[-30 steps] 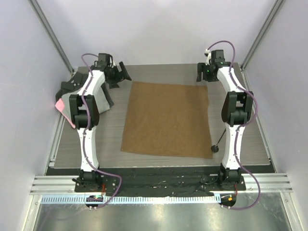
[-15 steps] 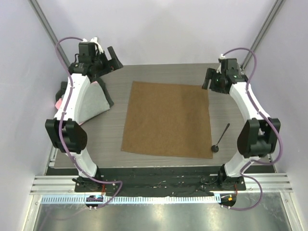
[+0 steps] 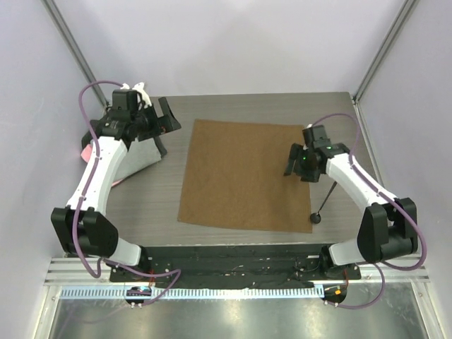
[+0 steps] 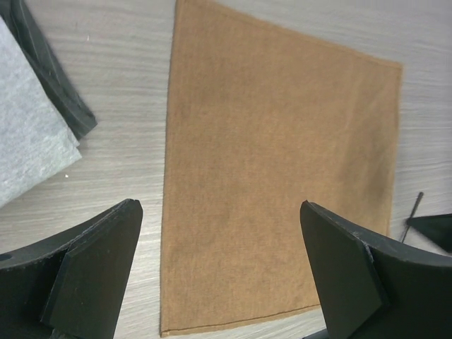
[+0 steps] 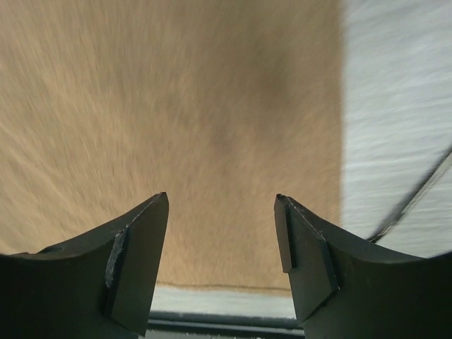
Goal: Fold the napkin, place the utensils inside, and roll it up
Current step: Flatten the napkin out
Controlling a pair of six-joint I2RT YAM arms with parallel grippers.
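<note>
The brown napkin (image 3: 246,175) lies flat and unfolded in the middle of the table; it also shows in the left wrist view (image 4: 275,169) and in the right wrist view (image 5: 176,106). A slim black utensil (image 3: 325,200) lies on the table just right of the napkin, its round head near the front; its handle shows in the left wrist view (image 4: 414,212) and in the right wrist view (image 5: 417,201). My left gripper (image 3: 168,119) is open and empty, above the table left of the napkin's far left corner. My right gripper (image 3: 295,161) is open and empty over the napkin's right edge.
A grey cloth (image 3: 134,155) with a pink edge (image 3: 88,152) and a black cloth (image 4: 53,78) lie at the far left by the left arm. A black strip (image 3: 233,253) runs along the table's near edge. Walls close in on both sides.
My right gripper has swung from the far right corner forward over the napkin's right edge. My left gripper has come forward and higher at the far left. Napkin and utensil have not moved.
</note>
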